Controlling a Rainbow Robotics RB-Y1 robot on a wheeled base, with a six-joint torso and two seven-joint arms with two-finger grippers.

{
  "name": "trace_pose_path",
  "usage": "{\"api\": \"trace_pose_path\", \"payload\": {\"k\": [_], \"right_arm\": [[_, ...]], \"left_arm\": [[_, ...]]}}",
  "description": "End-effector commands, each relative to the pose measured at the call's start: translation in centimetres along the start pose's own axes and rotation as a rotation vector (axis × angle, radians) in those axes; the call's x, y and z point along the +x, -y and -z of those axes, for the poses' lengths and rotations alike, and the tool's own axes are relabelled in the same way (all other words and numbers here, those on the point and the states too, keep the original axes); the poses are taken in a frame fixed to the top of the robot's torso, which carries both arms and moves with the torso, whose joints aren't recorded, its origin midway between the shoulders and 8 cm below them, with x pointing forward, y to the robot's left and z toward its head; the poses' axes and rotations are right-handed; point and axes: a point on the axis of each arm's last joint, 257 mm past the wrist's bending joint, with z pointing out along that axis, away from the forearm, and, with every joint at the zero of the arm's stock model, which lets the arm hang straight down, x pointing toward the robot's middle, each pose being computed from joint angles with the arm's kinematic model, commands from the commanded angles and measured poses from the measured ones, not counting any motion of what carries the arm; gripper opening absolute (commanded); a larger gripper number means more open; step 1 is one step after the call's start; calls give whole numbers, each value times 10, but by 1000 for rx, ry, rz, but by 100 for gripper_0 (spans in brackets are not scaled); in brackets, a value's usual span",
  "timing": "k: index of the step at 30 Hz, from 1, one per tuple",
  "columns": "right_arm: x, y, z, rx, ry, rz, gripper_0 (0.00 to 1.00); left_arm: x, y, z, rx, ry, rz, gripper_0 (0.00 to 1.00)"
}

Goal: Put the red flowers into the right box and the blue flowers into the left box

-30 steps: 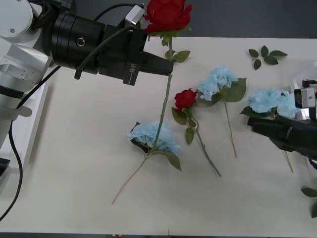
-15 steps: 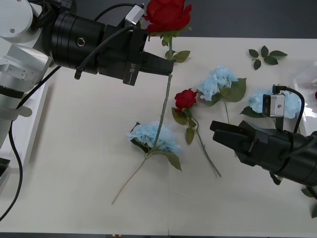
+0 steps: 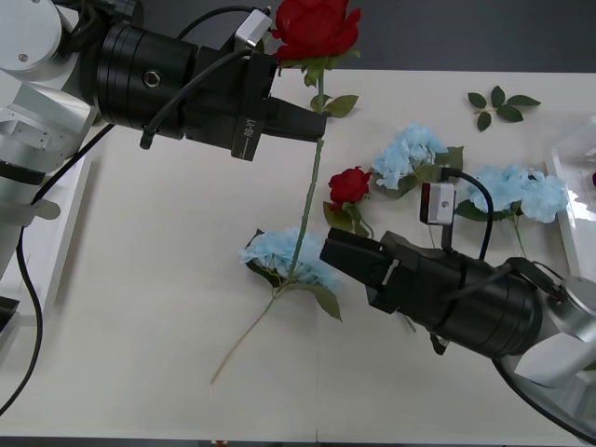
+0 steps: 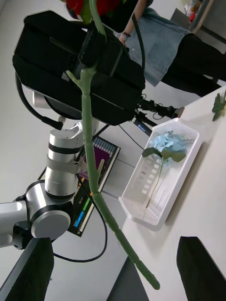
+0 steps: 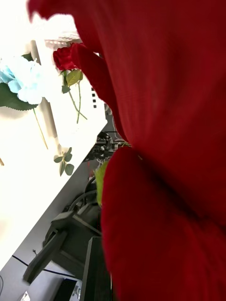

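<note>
My left gripper (image 3: pixel 319 126) is shut on the stem of a red flower (image 3: pixel 315 26) and holds it upright above the table, with the stem (image 4: pixel 89 155) hanging free. High over the table, my right gripper (image 3: pixel 328 250) is open beside the stem's lower end. A second red flower (image 3: pixel 349 184) lies mid-table. Blue flowers lie at the centre (image 3: pixel 279 253), further back (image 3: pixel 408 154) and to the right (image 3: pixel 521 191). The left box (image 4: pixel 186 141) holds a blue flower (image 4: pixel 167 141). The right box (image 3: pixel 570 158) is at the right edge, and a red flower (image 5: pixel 63 57) lies in it.
A bloomless leaf sprig (image 3: pixel 501 102) lies at the table's back right, and another leaf (image 3: pixel 585 361) at the right edge. A person stands behind the left arm in the right wrist view. The table's far left is bare.
My right arm has swept from the table's right edge leftward to the centre, up to the hanging stem, covering the lying rose's stem. The left arm and its rose have stayed still.
</note>
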Motion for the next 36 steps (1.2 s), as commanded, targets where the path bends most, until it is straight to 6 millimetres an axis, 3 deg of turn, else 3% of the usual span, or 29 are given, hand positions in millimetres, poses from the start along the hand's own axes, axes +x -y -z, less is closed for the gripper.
{"api": "trace_pose_path", "payload": {"k": [1, 19, 24, 29, 31, 36], "right_arm": [[-15, -25, -21, -54, 40, 32, 76], [-19, -26, -60, -45, 67, 53, 75], [-21, -23, -65, -48, 74, 51, 52], [-23, -18, -68, -43, 77, 47, 11], [-23, -18, -69, -44, 76, 48, 2], [-23, -17, -70, -44, 77, 49, 0]], "left_arm": [[-5, 21, 0, 23, 1, -16, 0], [-5, 21, 0, 23, 1, -16, 0], [-5, 21, 0, 23, 1, -16, 0], [-5, 21, 0, 23, 1, -16, 0], [-5, 21, 0, 23, 1, -16, 0], [-5, 21, 0, 23, 1, -16, 0]]}}
